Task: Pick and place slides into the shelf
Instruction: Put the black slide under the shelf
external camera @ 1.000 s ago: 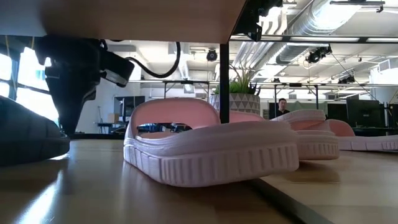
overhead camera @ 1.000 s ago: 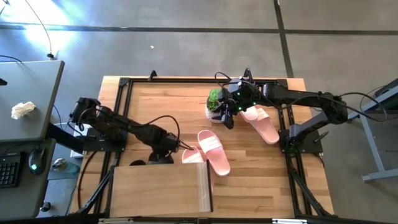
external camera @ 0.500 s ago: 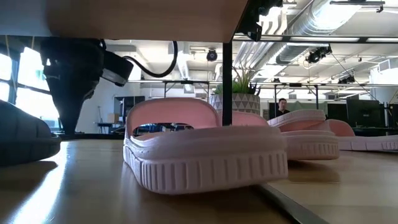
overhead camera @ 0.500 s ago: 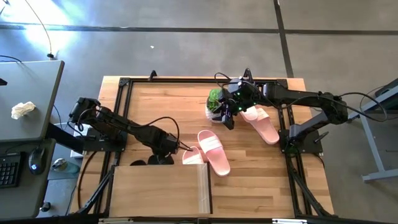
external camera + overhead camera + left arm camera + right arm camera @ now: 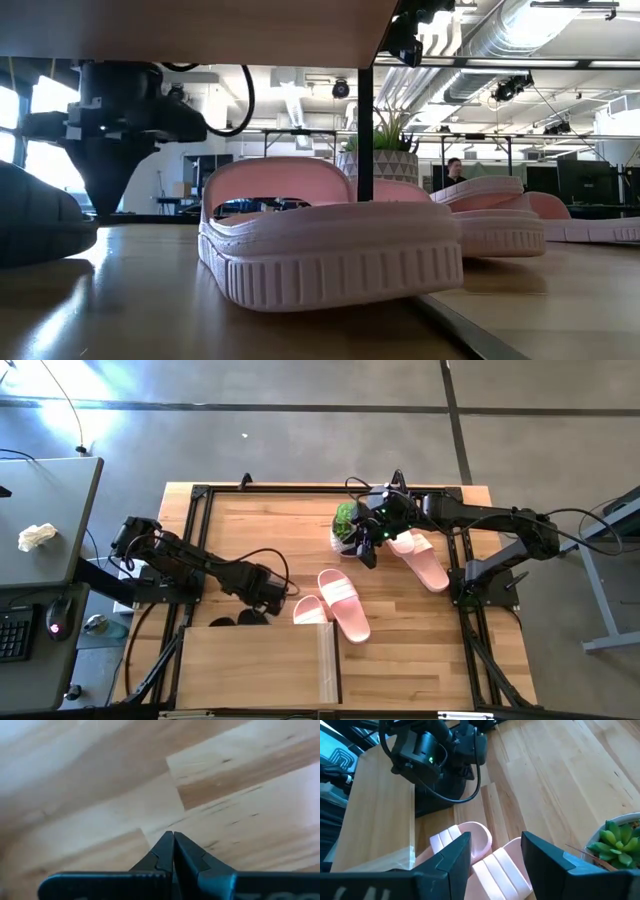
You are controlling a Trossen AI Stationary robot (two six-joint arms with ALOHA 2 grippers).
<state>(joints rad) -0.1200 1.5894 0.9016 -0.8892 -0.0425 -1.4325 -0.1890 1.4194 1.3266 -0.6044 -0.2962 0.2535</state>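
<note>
Just left of centre in the high view, the left gripper (image 5: 268, 592) hangs over the table (image 5: 300, 525) with its fingers pressed together on nothing, near the upper edge of the shelf (image 5: 255, 663), which fills the lower left of the tabletop. A pink slide (image 5: 310, 610) lies just right of that gripper, apart from it, its one end at the shelf's upper right corner. A second pink slide (image 5: 344, 603) lies touching it on the right, slanting down to the right. A third pink slide (image 5: 423, 563) lies at upper right, beside the right gripper (image 5: 370, 546), whose fingers stand apart over the table next to a potted plant (image 5: 346, 525). All three are pale pink with a wide ribbed strap. Only the low view shows the near slide's grooved sole edge (image 5: 335, 265), the side of a dark slide (image 5: 40, 225) at far left under the shelf, and a person (image 5: 455, 170) far behind.
</note>
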